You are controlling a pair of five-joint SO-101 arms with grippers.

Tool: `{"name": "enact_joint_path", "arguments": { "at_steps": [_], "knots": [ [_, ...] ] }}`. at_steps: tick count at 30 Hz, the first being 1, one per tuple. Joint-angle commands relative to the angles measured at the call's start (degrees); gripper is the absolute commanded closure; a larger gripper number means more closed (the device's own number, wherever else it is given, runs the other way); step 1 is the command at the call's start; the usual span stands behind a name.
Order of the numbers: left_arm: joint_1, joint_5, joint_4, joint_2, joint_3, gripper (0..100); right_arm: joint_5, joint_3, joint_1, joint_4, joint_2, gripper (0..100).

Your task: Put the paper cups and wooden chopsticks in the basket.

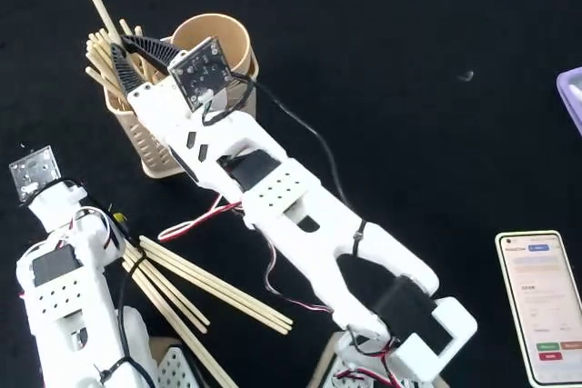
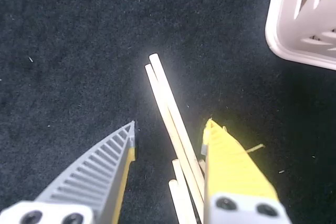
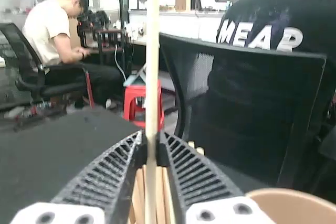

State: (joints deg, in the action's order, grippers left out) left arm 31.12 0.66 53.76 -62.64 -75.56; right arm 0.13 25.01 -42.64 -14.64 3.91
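Just one pale, slim, straight wooden chopstick (image 3: 152, 51).

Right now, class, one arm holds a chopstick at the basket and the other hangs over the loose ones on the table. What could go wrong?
1. The right gripper pinches a chopstick that sticks up high. The basket already holds a cup and other sticks, so it may topple out on release.
2. The open left gripper straddles several table chopsticks. Closing may grab some and scatter others.
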Motion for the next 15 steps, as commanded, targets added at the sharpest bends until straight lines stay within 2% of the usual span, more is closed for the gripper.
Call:
{"name": "enact_joint_path", "arguments": {
  "at_steps": [1,4,10,15],
  "knots": [
    [-0.2,0.2,-0.4,-0.6,1.6,78,-0.2,-1.7,-0.4,7.9,2.1,80.2],
    [-0.2,0.2,-0.5,-0.6,1.6,78,-0.2,-2.2,-0.4,15.3,6.5,76.3],
    [-0.2,0.2,-0.4,-0.6,1.6,78,0.0,1.2,0.2,32.2,23.0,83.6],
    [-0.1,0.2,-0.2,-0.6,2.3,78,0.1,11.5,4.7,50.2,42.5,88.3]
  ]
}}
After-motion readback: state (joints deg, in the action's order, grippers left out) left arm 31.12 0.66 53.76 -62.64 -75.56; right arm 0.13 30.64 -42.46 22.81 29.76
